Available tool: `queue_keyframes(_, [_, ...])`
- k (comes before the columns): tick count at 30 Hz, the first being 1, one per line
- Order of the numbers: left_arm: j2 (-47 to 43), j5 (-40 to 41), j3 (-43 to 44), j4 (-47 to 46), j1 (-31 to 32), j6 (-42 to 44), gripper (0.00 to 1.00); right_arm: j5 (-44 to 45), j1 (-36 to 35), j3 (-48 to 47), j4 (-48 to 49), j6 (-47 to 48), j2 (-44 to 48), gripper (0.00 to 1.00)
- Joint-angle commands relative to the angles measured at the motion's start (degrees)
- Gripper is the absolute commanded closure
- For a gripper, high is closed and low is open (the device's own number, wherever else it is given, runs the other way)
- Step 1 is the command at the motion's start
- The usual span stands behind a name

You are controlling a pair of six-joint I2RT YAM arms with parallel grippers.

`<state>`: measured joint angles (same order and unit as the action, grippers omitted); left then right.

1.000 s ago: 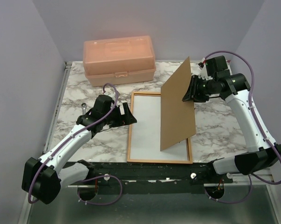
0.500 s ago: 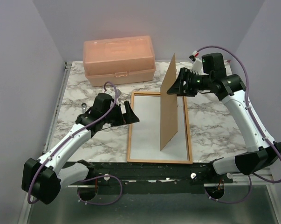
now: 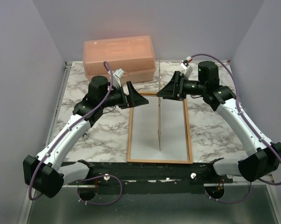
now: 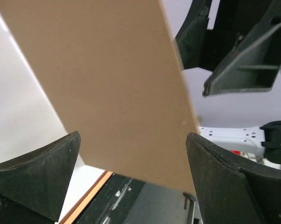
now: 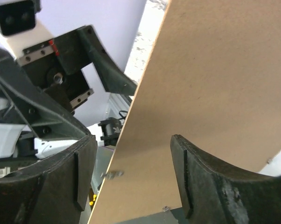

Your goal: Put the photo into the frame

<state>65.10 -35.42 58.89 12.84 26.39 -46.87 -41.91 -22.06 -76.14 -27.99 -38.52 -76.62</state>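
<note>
Backing board [image 3: 159, 123] has swung up from its rightward lean and now stands almost upright, and both arms have closed in on it. From overhead I get it as a thin edge-on sliver, its lower edge resting inside the frame [image 3: 189, 135]. The left gripper [image 3: 139, 97] sits just to its left and the right gripper [image 3: 167, 89] is at its top edge. Overhead hides the jaws; the wrist cameras don't. Left wrist: both fingers [image 4: 33, 179] spread wide, released, with the brown face filling the view between them. Right wrist: fingers [image 5: 215, 186] parted too, the board crossing the gap; whether one brushes it, I can't tell. The photo [image 3: 145, 133] lies flat, plain white back up, filling the frame on the table [image 3: 215, 126]. The frame shows as a thin tan-orange wooden border.
</note>
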Motion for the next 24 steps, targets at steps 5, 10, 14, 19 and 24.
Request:
queue_keyframes(5, [9.93,-10.98,9.55,-3.05,-2.11,-2.52,0.01,-6.74,-0.34,3.84,12.25,-4.78,6.43,0.22])
queue_keyframes(10, [15.74,-10.59,14.54,3.27,-2.31,0.2,0.04,-4.63,-0.27,4.67,10.0,-3.31,8.39,0.21])
queue_keyframes(14, [16.64,-3.45,16.74,11.14,-2.39,4.52,0.12,-2.17,-0.28,5.44,6.41,-1.29,9.26,0.21])
queue_keyframes(19, [18.79,2.0,19.3,17.95,-2.42,8.59,0.28,-0.91,-0.34,7.27,5.59,-0.99,9.91,0.21])
queue_keyframes(24, [19.72,6.53,19.91,21.17,-2.4,10.96,0.47,0.83,-0.28,8.35,4.29,-0.12,10.18,0.21])
